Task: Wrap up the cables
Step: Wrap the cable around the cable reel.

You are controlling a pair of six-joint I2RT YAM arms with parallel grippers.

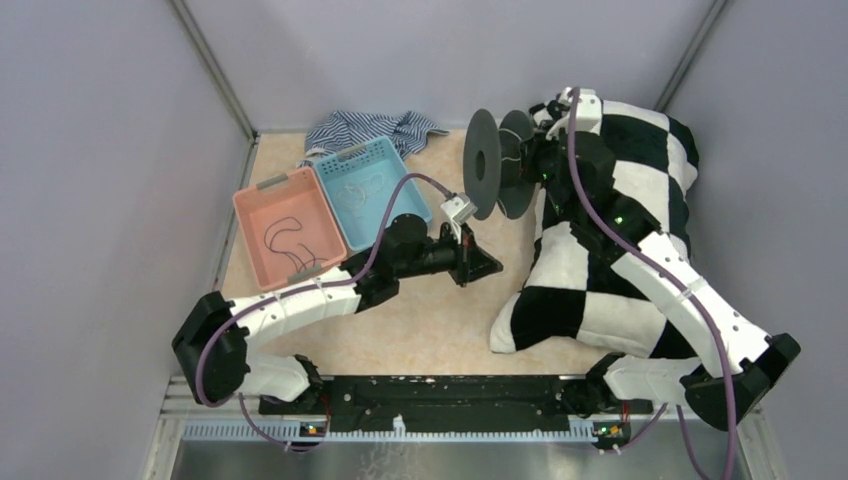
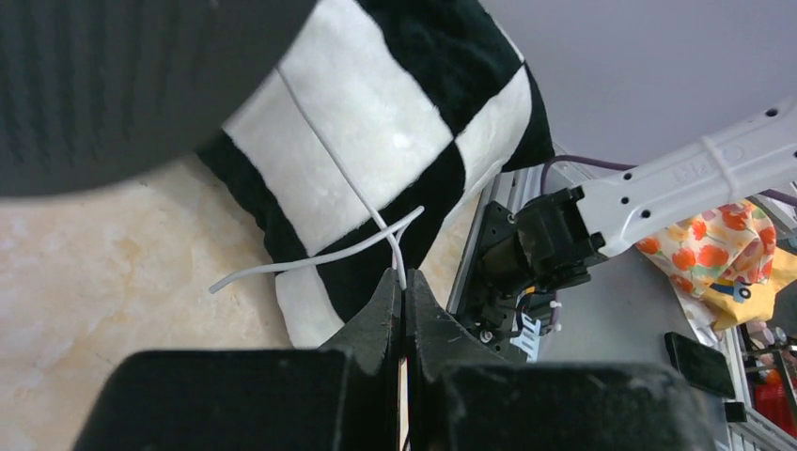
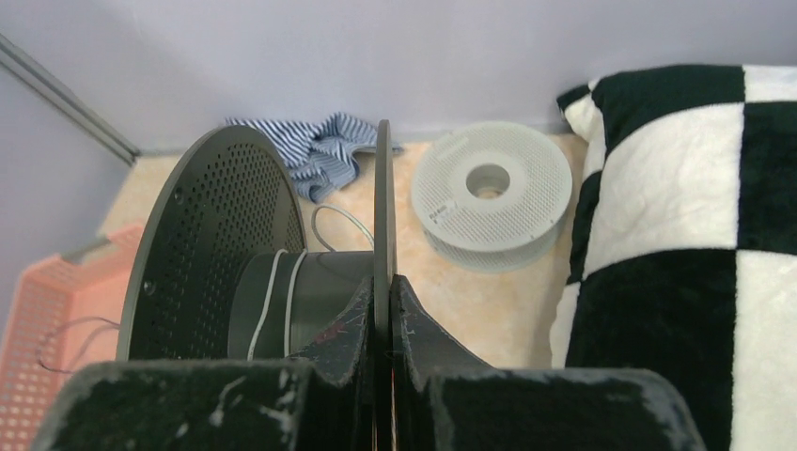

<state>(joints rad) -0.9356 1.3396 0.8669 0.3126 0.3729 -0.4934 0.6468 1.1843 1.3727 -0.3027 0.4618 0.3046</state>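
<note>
Near the table's middle, the left gripper (image 2: 405,282) is clenched on a white cable (image 2: 310,260) that runs up to the black spool (image 1: 497,165), with two turns on its hub. Toward the far edge, the right gripper (image 3: 383,287) clamps that spool's flange. A black cable (image 1: 285,235) lies in the pink basket (image 1: 248,232) by the left edge.

One checkered pillow (image 1: 560,262). Left of it are two baskets: a pink basket (image 1: 246,232) and a blue basket (image 1: 392,163). Two spools: a black spool (image 1: 484,165) at the pillow's far end and a grey spool (image 3: 492,193) on the surface near it. Three cables: a black cable (image 1: 282,221), a coiled white cable (image 1: 352,192) and a held white cable (image 2: 282,266). One striped cloth (image 1: 370,128). Two end effectors: the left end effector (image 2: 404,282) and the right end effector (image 3: 383,287).
</note>
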